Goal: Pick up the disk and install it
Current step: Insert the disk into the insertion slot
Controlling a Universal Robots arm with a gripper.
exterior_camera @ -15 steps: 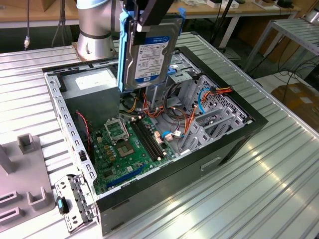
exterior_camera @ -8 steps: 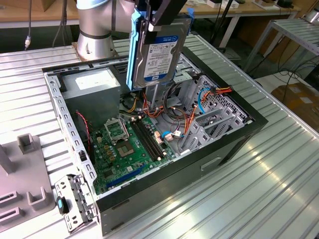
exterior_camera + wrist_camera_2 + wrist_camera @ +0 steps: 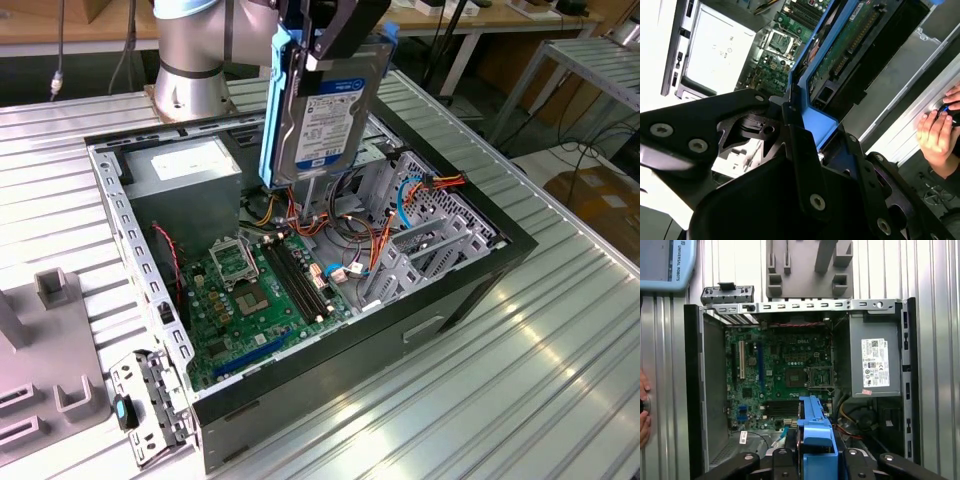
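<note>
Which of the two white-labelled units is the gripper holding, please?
The disk, edged with blue rails: it hangs on edge in the gripper above the open case, while the grey power supply sits inside the case.

Blue-railed dark grey disk [image 3: 325,110], green motherboard [image 3: 250,300]

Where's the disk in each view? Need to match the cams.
Exterior view: disk near upright above the case, label showing.
Second wrist view: disk's green underside with blue rail, close to the lens.
First wrist view: edge-on, blue end over the motherboard.
Shared landmark: power supply.
</note>
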